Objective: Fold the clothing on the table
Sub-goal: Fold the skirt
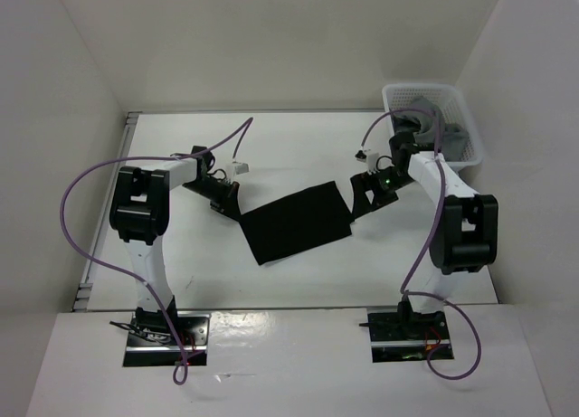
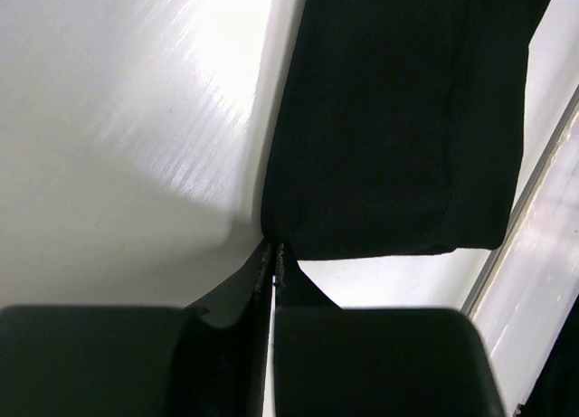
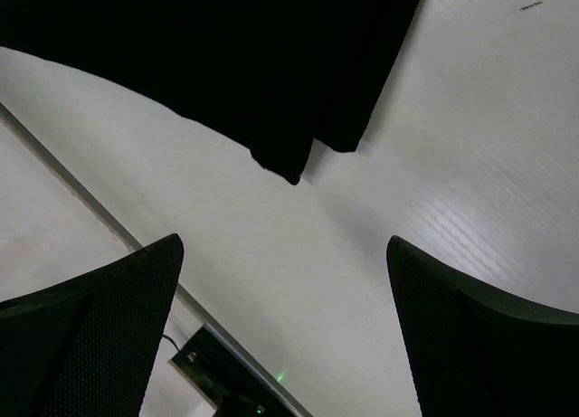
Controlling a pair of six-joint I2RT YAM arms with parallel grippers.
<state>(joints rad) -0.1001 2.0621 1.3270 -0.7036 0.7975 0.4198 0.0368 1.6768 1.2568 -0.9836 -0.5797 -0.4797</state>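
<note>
Black clothing point(image 1: 298, 222) lies flat mid-tabletop point(image 1: 298, 155). Left hand point(image 2: 274, 252) pinched shut on its left corner. Right hand point(image 3: 282, 254) gapes wide, empty, just beside right corner, not touching. White basket point(image 1: 395, 99) with grey garment point(image 1: 434, 123) sits at far right corner, behind right arm.

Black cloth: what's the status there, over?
Left gripper shut on cloth corner. Right gripper open, near its other end. Cloth lying on table. Basket off aside.
</note>
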